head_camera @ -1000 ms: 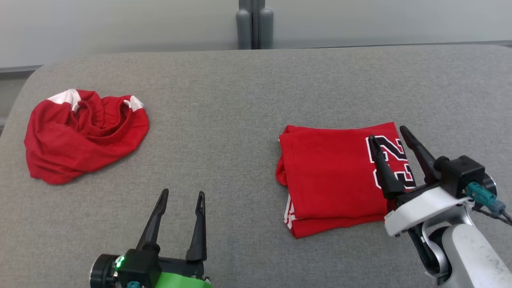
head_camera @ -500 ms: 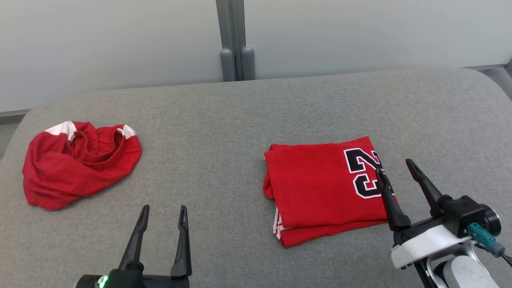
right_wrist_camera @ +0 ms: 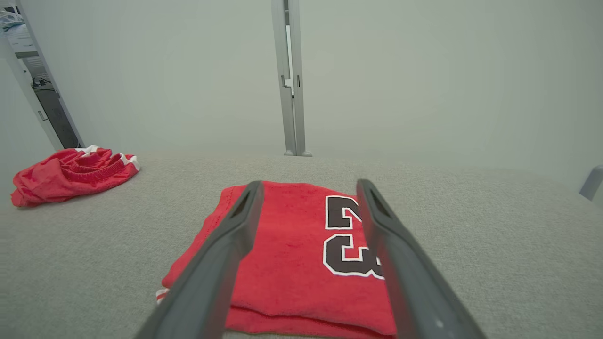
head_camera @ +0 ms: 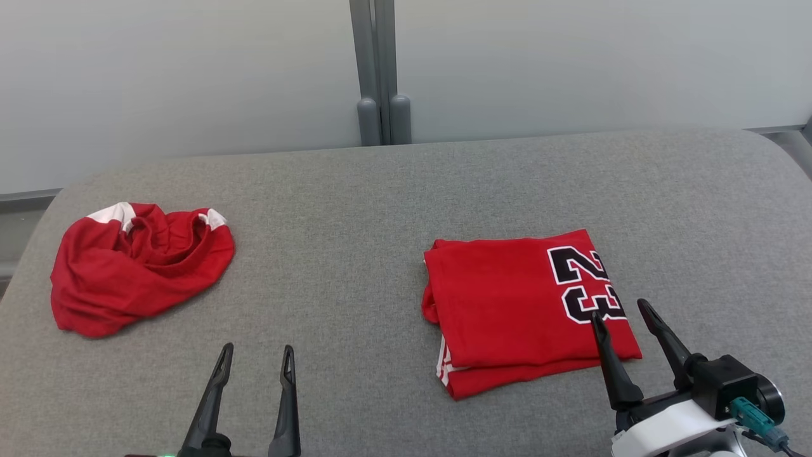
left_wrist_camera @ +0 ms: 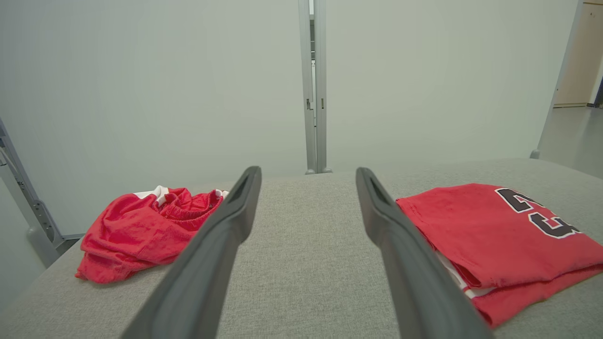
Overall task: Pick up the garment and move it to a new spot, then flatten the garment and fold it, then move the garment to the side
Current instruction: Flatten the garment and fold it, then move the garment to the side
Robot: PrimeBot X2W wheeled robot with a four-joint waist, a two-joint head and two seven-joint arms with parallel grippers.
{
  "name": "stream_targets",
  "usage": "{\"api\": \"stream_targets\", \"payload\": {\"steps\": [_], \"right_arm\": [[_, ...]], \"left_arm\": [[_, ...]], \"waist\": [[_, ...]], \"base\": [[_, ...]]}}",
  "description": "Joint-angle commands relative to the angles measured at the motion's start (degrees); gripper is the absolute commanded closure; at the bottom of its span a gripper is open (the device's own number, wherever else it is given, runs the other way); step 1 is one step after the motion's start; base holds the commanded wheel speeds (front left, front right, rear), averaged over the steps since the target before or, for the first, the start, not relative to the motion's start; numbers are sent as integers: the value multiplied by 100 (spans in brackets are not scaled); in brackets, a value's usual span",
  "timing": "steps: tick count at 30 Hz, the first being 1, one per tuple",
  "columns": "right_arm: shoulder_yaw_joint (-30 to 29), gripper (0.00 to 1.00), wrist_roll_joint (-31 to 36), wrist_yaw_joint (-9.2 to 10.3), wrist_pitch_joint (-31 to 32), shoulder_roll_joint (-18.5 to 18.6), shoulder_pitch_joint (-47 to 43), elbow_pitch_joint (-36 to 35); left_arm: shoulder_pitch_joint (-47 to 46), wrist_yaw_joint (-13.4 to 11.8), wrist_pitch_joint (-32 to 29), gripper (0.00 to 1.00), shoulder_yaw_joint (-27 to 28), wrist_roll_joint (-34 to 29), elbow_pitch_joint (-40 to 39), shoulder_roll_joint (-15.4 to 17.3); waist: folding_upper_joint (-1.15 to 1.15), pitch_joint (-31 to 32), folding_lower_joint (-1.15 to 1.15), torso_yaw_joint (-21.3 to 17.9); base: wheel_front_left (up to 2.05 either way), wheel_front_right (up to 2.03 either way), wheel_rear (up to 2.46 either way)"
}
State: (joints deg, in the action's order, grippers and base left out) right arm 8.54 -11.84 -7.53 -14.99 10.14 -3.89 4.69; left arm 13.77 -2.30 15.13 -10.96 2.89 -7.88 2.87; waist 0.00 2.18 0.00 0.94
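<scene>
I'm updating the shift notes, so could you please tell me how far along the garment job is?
Done: the jersey lies neatly folded on the grey surface. In hand: nothing; the left tool and right tool are open and empty. Left: the crumpled garment at the left is not yet flattened or folded.

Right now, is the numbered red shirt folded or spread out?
Folded: the numbered shirt is a neat rectangle, stacked layers visible at its near edge.

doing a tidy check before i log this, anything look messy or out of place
The red garment at the left lies crumpled in a heap, unlike the neatly folded red jersey at the right. Nothing looks spilled or damaged.
</scene>
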Motion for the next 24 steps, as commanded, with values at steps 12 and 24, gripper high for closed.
{"api": "stream_targets", "payload": {"steps": [12, 24], "right_arm": [[-11, 0, 27, 9, -27, -66, -90, -69], [-6, 0, -19, 9, -28, -86, -51, -47]], "left_arm": [[88, -105, 0, 0, 30, 61, 95, 6], [27, -163, 1, 0, -7, 93, 136, 6]], "waist": [[0, 53, 0, 44], [0, 7, 0, 143]], "base": [[0, 0, 0], [0, 0, 0]]}}
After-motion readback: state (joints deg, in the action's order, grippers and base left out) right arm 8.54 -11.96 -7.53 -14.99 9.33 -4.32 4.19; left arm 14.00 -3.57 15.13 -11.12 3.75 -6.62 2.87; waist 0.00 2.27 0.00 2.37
